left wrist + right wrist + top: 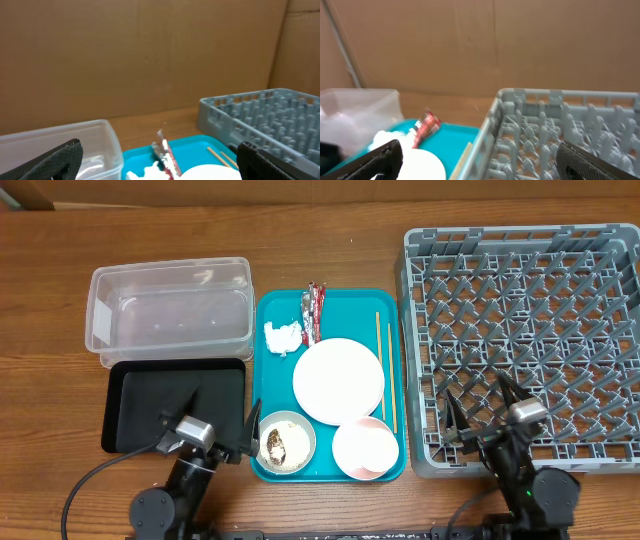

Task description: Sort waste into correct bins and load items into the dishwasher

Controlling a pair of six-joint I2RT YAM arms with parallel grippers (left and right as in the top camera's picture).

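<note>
On the teal tray [340, 305] lie a crumpled white tissue [283, 337], a red-and-silver wrapper [314, 310], a large pale plate [338, 380], a pale-pink bowl [365, 449], a grey-rimmed bowl [286, 442] holding food scraps [277, 444], and two chopsticks [384, 365]. The clear tub [170, 313] and black tray [172, 406] sit left; the grey dish rack [525, 340] sits right. My left gripper [205, 412] is open and empty over the black tray's front right. My right gripper [487, 402] is open and empty over the rack's front edge. The small white cup is at the tray's front right.
The wrapper [166, 152], tub [75, 145] and rack [260, 117] show in the left wrist view. The right wrist view shows the rack [555, 135], wrapper [425, 127] and tub [355, 110]. A cardboard wall stands behind the wooden table [320, 240].
</note>
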